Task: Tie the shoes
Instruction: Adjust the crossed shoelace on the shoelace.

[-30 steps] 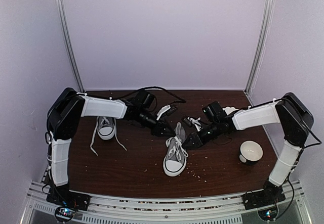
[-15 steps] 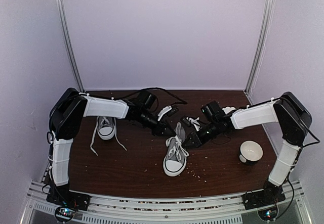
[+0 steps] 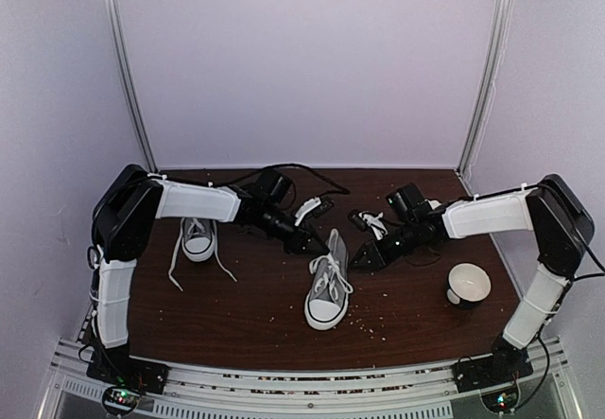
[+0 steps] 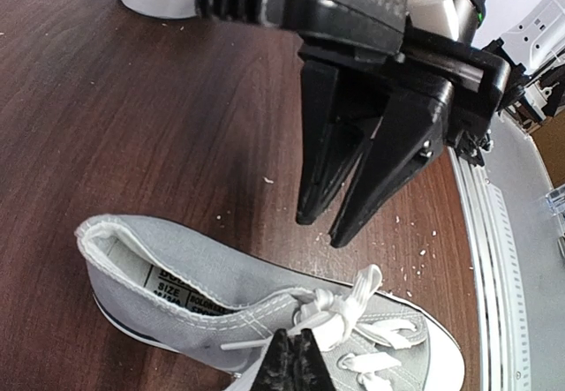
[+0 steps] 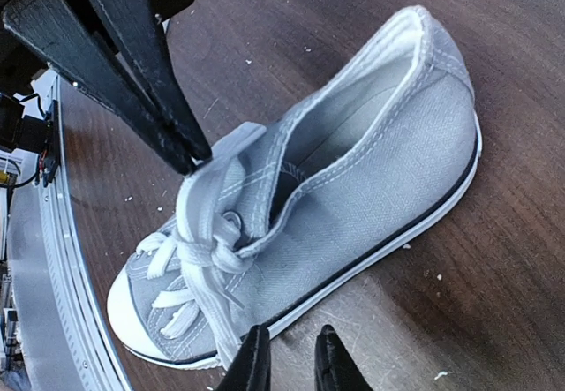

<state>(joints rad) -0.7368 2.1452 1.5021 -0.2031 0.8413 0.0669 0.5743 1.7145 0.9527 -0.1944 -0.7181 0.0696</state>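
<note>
A grey sneaker [image 3: 325, 298] lay on the counter [image 3: 236, 315], toe nearest. The left end effector [image 3: 315, 248] was pinched shut on its white lace loop [image 5: 210, 177]. The right end effector [image 3: 362, 260] hung just beside, fingers slightly parted, empty. The second sneaker [image 3: 198, 237] sat far left.

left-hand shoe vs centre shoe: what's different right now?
Laces: the left-hand shoe has loose laces trailing onto the table on either side. The centre shoe has its laces drawn up over its tongue, one lace pinched by the left gripper.
Position: the left-hand shoe sits untouched at the table's left side. The centre shoe lies mid-table, angled.
Shared: grey canvas, white toe caps, toes toward the near edge.
</note>
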